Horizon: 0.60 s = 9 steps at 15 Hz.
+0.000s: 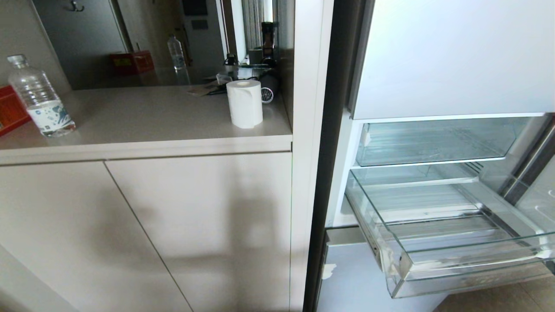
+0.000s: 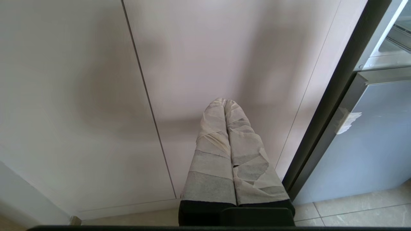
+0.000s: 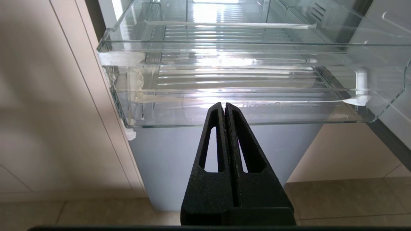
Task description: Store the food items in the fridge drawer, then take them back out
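Right gripper (image 3: 224, 106): black fingers (image 3: 239, 141) seen pressed together, nothing held between them. Beyond the fingertips, the clear drawer (image 3: 257, 109) is seen pulled out, ribbed bottom bare; its front lip lies just past the tips. White tape (image 3: 120, 58) is noted on the drawer's corner. Fridge panel (image 3: 167, 160) is seen below the drawer.

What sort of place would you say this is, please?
Probably a home kitchen: a tall pale-blue fridge with its clear plastic drawer pulled out, beside a beige countertop holding a white paper roll.
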### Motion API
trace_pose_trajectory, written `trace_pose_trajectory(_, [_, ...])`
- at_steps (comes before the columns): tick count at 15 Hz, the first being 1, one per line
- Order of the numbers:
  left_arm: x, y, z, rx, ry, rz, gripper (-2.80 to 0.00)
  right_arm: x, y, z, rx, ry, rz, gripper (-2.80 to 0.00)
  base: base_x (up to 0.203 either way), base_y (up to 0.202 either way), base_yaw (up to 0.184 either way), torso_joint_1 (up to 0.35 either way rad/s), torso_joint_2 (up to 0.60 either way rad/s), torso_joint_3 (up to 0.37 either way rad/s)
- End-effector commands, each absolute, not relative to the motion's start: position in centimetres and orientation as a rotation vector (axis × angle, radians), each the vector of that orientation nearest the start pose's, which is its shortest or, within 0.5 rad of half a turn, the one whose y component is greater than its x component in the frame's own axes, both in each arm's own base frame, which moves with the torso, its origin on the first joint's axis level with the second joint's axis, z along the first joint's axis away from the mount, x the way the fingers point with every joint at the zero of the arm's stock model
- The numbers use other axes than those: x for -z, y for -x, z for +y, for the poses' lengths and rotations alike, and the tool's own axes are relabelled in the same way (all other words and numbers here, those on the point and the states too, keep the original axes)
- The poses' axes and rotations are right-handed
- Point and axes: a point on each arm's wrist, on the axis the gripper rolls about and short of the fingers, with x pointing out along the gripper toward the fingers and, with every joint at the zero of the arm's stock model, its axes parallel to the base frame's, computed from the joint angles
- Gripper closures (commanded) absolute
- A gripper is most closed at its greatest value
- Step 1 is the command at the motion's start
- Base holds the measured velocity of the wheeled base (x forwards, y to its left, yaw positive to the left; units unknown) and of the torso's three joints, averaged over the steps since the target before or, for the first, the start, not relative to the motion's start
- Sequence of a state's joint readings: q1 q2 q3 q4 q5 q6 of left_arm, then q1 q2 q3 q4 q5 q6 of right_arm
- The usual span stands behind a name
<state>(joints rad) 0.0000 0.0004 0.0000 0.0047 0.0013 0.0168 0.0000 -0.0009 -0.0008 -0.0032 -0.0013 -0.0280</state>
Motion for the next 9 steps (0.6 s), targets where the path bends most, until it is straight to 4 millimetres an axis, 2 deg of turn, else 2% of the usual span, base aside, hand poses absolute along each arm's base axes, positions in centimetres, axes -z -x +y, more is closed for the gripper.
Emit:
trace_pose_trajectory(1, [-7.50,2.28,0.00,-0.001,-0.017,0.005,0.00,-7.50,2.28,0.00,0.000,0.031,0.000,0.00,0.000,0.000,0.000,0.000,0.00,0.000])
trace_pose_trajectory(3, [-7.50,2.28,0.00,-0.001,-0.017,0.005,0.00,-7.50,2.28,0.00,0.002,0.025,0.000,0.00,-0.006,0.003,-0.046,0.003,0.00,0.001])
trace_pose_trajectory(9, [-7.50,2.28,0.00,0.000,-0.017,0.005,0.00,-7.52,2.28,-0.01,0.005,0.008,-0.002,0.00,-0.002,0.007,-0.171,0.003,0.00,0.002])
